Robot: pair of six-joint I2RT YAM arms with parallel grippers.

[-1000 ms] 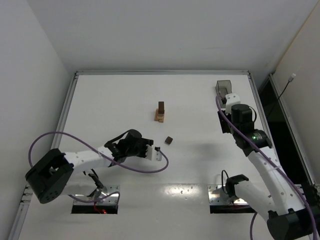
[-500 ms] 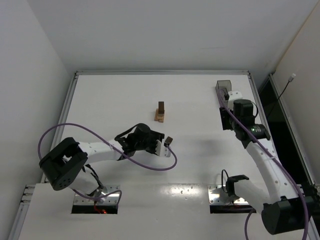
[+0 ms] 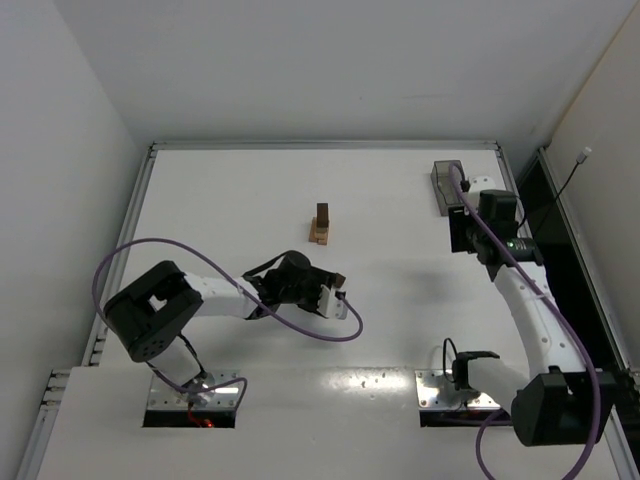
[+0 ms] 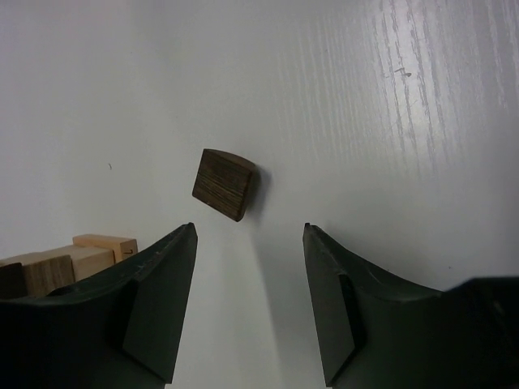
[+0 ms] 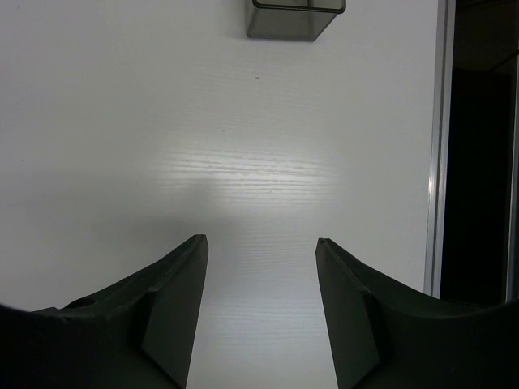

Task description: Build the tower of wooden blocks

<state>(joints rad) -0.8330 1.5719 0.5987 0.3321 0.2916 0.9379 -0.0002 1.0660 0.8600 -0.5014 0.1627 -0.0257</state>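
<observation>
The wood block tower (image 3: 322,225) stands at mid-table, light tan blocks below and a dark brown cube on top. Its tan base also shows at the left edge of the left wrist view (image 4: 81,255). A loose dark brown cube (image 4: 225,184) lies on the table just ahead of my left gripper (image 4: 250,231). That gripper is open and empty, its tips short of the cube. In the top view the left gripper (image 3: 335,300) largely covers the cube. My right gripper (image 5: 261,241) is open and empty above bare table at the far right (image 3: 457,230).
A dark translucent plastic tray (image 3: 447,178) (image 5: 295,18) sits at the back right, ahead of the right gripper. The table's right rail (image 5: 438,146) and a dark gap run beside it. A purple cable (image 3: 330,335) loops above the table along the left arm.
My left gripper has moved right, up to the loose dark cube. My right arm has swung toward the back right, nearer the tray.
</observation>
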